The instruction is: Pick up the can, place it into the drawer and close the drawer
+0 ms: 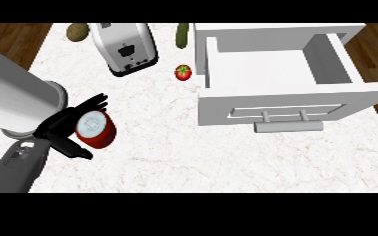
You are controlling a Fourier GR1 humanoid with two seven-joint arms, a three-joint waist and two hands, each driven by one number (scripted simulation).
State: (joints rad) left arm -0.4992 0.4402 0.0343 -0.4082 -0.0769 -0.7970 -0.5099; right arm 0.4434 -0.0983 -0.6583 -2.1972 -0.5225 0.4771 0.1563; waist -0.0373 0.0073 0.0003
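Left black hand (65, 125) open beside red cylindrical can with silver lid (96, 128), low left on white marble counter (162, 145). White open drawer (277, 70) well apart at right. Right hand unseen.

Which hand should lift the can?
Left. The left hand is already beside the red can at the counter's left; no right hand is visible. The open drawer sits at right.

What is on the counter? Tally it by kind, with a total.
Can: 1
Toaster: 1
Tomato: 1
Cucumber: 1
Potato: 1
Drawer, open: 1
Total: 6
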